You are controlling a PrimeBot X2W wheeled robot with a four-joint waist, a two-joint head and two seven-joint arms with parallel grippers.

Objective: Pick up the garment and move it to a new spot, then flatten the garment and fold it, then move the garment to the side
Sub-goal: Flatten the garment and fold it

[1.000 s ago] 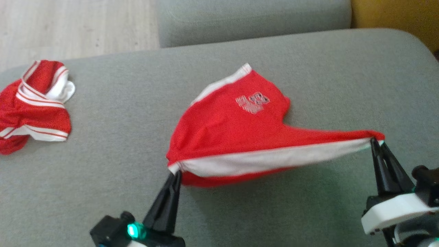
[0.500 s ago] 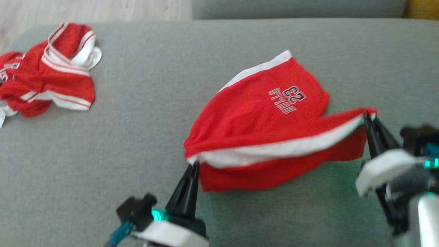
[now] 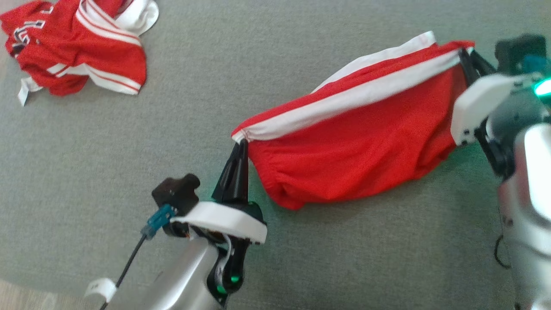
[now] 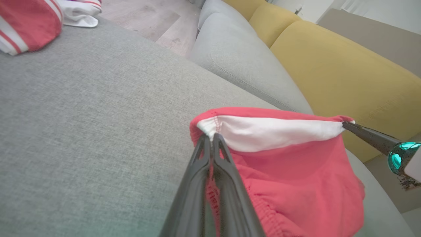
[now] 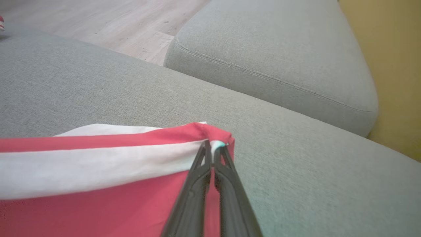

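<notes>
Item one: red shorts (image 3: 357, 146) with a white side stripe, held up over the right half of a grey seat cushion (image 3: 129, 181). The stripe is pulled taut from near left to far right, and the red body hangs loose below it. Whether the lowest fold touches the cushion cannot be told. Holding it at the near-left end of the stripe, the left gripper (image 3: 241, 143) has its dark fingers clamped tight on the white hem. At the far-right end, the right gripper (image 3: 463, 52) is pinched on the corner where white stripe meets red cloth. Item two: a red-and-white jersey (image 3: 82, 47), crumpled in a heap at the far left of the same cushion, well apart from the shorts. Surroundings: a second grey cushion (image 5: 273, 56) beyond the far edge, a yellow sofa (image 4: 345, 72) to the right of it, and pale wood floor (image 5: 98, 19) farther back.
</notes>
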